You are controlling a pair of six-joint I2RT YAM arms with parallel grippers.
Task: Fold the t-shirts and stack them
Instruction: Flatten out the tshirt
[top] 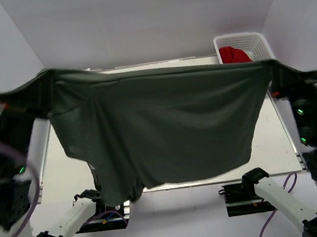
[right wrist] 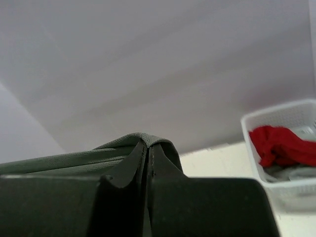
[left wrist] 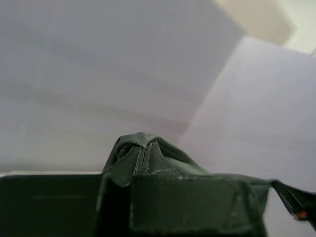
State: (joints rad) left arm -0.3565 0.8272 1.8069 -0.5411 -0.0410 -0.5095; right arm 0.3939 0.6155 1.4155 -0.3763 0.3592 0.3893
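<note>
The dark grey t-shirt (top: 160, 130) hangs spread wide in the air above the table, stretched between both grippers. My left gripper (top: 46, 77) is shut on its left top corner; in the left wrist view (left wrist: 143, 153) cloth (left wrist: 131, 145) wraps over the fingertips. My right gripper (top: 268, 67) is shut on its right top corner; in the right wrist view (right wrist: 148, 148) the hem (right wrist: 98, 158) folds over the closed fingers. A red t-shirt (top: 235, 54) lies in the basket, also in the right wrist view (right wrist: 279, 143). The white and teal shirts are hidden.
A white lattice basket (top: 256, 40) stands at the back right of the table (top: 279, 132); it also shows in the right wrist view (right wrist: 256, 128). White walls enclose the table on three sides. The hanging shirt hides most of the tabletop.
</note>
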